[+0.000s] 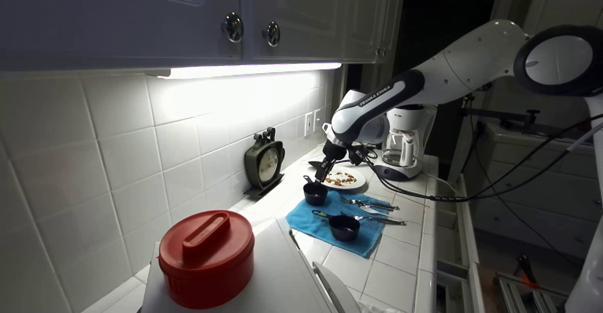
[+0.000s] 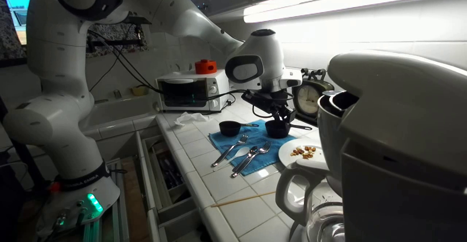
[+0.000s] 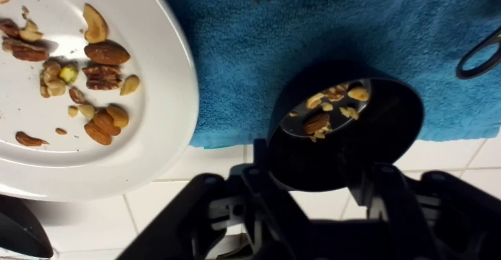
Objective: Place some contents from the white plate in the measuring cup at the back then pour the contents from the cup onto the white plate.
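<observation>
The measuring cup [image 2: 277, 131], dark and round, stands on the blue towel by the wall, its short handle pointing toward the wall. Several nut pieces [image 3: 316, 123] lie on its bottom in the wrist view. My gripper [image 3: 305, 156] reaches down at the cup with its fingers spread apart and no nut between them. The left finger [image 3: 260, 152] is by the rim; the other overlaps the dark interior, so its exact place against the wall cannot be told. Beside the cup, the white plate [image 3: 168, 95] carries more scattered nuts [image 3: 106, 52]. Both exterior views show cup and plate too.
A second dark cup [image 1: 344, 228] and cutlery [image 2: 251, 158] lie on the blue towel [image 1: 301, 216]. A white coffee maker [image 1: 403, 119] stands beyond the plate. A green dial scale [image 1: 269, 164] is against the tiles. An open drawer [image 2: 145, 172] sits below the counter edge.
</observation>
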Controlling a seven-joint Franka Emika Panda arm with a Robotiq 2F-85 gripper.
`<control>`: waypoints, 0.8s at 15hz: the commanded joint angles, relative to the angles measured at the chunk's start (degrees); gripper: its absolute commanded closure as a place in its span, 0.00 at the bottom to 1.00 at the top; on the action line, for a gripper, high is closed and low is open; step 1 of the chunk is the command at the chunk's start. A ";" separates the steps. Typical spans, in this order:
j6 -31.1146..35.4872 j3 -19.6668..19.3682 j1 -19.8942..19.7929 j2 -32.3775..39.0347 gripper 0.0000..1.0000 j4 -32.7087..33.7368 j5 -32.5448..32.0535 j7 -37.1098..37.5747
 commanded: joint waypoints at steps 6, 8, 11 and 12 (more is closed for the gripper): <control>2.89 0.02 -1.30 4.38 0.00 6.15 1.15 1.23; 2.94 0.21 -1.47 5.86 0.00 7.55 1.84 3.48; 3.66 0.29 -1.47 7.96 0.00 9.46 2.46 7.48; 3.99 0.46 -1.51 8.50 0.00 10.07 2.88 8.74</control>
